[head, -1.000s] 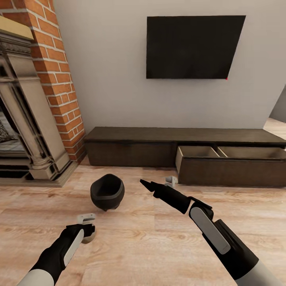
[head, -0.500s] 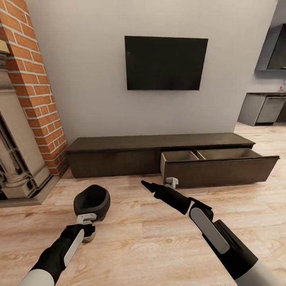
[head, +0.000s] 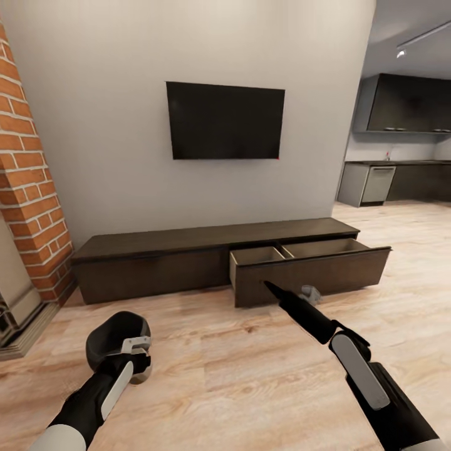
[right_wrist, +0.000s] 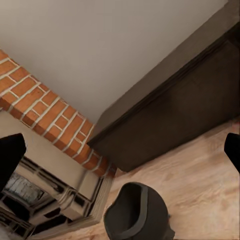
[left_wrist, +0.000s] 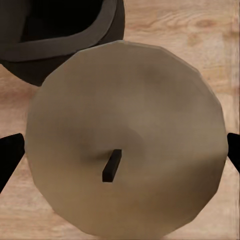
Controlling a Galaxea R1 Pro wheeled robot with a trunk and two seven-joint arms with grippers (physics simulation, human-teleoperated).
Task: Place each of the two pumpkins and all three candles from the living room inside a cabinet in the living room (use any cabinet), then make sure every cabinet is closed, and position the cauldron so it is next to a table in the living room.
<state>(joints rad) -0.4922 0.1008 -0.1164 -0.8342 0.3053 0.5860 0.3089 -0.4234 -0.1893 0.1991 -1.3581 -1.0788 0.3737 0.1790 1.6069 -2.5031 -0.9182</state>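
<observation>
Left gripper point(head: 139, 362) clasps a candle point(left_wrist: 125, 145) just beside the cauldron point(head: 116, 332). Right gripper point(head: 270, 288) points toward the cabinet point(head: 207, 266), its drawer point(head: 307, 269) open; its fingers look spread in the right wrist view. Risk: the candle could slip during transit. The left wrist view reveals the wick.

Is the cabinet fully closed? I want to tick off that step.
No, the cabinet has its right-hand drawer pulled out in the head view.

No legible text, labels, brands or numbers on any surface — TV point(head: 225, 120) screen blank, cabinet point(head: 207, 260) fronts unmarked.
</observation>
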